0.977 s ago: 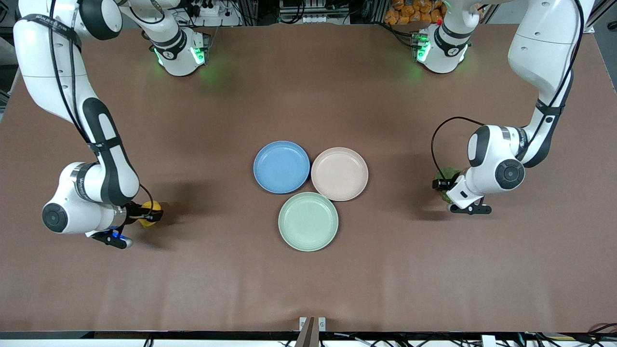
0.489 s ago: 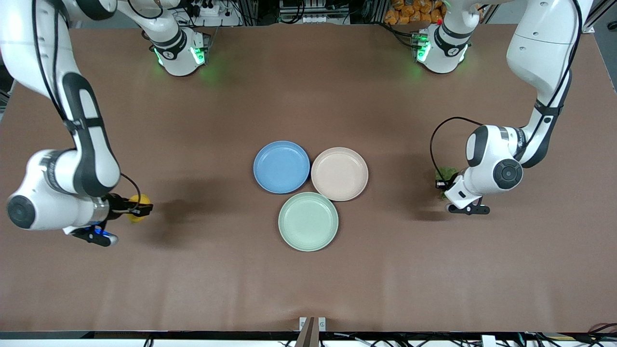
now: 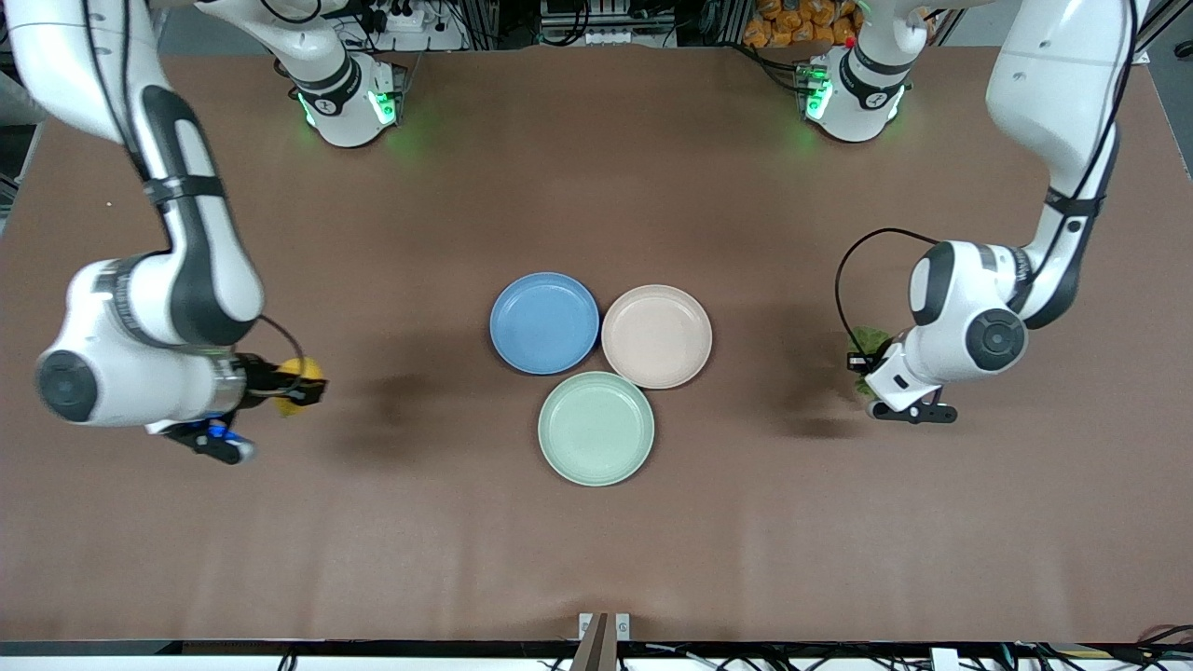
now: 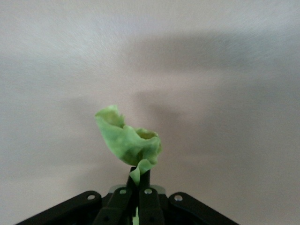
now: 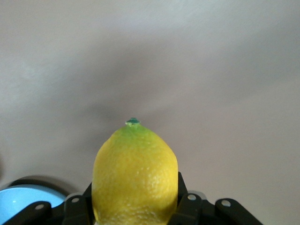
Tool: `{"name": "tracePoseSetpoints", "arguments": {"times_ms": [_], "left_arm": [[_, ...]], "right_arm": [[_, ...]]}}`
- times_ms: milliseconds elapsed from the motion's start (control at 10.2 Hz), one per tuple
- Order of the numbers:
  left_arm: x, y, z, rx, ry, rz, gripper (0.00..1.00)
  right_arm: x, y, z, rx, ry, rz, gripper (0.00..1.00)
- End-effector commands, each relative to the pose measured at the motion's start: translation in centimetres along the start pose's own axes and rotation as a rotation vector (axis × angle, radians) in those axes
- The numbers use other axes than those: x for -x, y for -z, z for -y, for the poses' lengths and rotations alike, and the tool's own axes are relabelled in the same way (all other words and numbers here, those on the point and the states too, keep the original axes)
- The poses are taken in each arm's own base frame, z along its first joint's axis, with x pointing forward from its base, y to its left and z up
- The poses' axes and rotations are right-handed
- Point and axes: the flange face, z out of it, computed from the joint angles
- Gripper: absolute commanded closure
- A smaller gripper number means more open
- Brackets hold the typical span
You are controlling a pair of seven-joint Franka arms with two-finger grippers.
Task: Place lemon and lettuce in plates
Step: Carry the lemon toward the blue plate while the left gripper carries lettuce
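Observation:
My right gripper [image 3: 300, 382] is shut on the yellow lemon [image 3: 304, 380] and holds it above the table toward the right arm's end; the lemon shows large in the right wrist view [image 5: 135, 180]. My left gripper [image 3: 857, 362] is shut on the green lettuce leaf [image 3: 870, 339], pinched by its tail [image 4: 139, 170], above the table toward the left arm's end. The leaf [image 4: 126, 141] hangs out past the fingers. The blue plate [image 3: 544, 322] and the beige-pink plate [image 3: 656, 335] sit side by side mid-table, both empty. A bit of the blue plate shows in the right wrist view [image 5: 18, 202].
A pale mint green plate [image 3: 596, 428] lies nearer the front camera, touching the two other plates. Both arms' bases [image 3: 347, 98] stand at the table's back edge. Bare brown table lies between each gripper and the plates.
My right gripper has lifted the lemon and moved it a little toward the plates. My left gripper has risen slightly with the lettuce.

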Motion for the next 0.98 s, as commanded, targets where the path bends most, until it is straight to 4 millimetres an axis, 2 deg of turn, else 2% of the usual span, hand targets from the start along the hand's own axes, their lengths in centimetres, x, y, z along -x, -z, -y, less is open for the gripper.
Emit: {"name": "tracePoseSetpoints", "arguments": {"times_ms": [0,195,293,391,489,586,684,880], "left_arm": [[0.1,5.7,-3.1,-0.010,0.024,0.015,1.00],[0.3,7.9,-7.0,0.002,0.108,0.024,1.00],[0.7,8.2,-9.5,0.009,0.146,0.024,1.00],[1.1,8.4,-12.2,0.016,0.195,0.021,1.00],[1.3,8.1,-14.8,0.016,0.229,0.023,1.00],[1.6,7.4,-17.9,0.010,0.254,0.029,1.00],[1.7,5.9,-19.9,0.002,0.298,0.047,1.00],[3.0,2.3,-25.1,-0.018,0.341,0.070,1.00]], "right_arm": [[3.6,0.4,5.1,-0.016,-0.098,-0.007,1.00],[6.3,-0.4,9.3,-0.035,-0.138,-0.017,1.00],[8.5,-1.2,12.1,-0.024,-0.173,-0.021,1.00],[11.7,-2.5,15.4,0.000,-0.206,-0.027,1.00],[13.6,-3.6,17.2,0.020,-0.233,-0.027,1.00],[14.7,-4.6,18.3,0.033,-0.254,-0.024,1.00],[15.2,-5.8,19.4,0.017,-0.303,-0.031,1.00],[16.7,-9.1,22.2,0.005,-0.342,-0.057,1.00]]}}
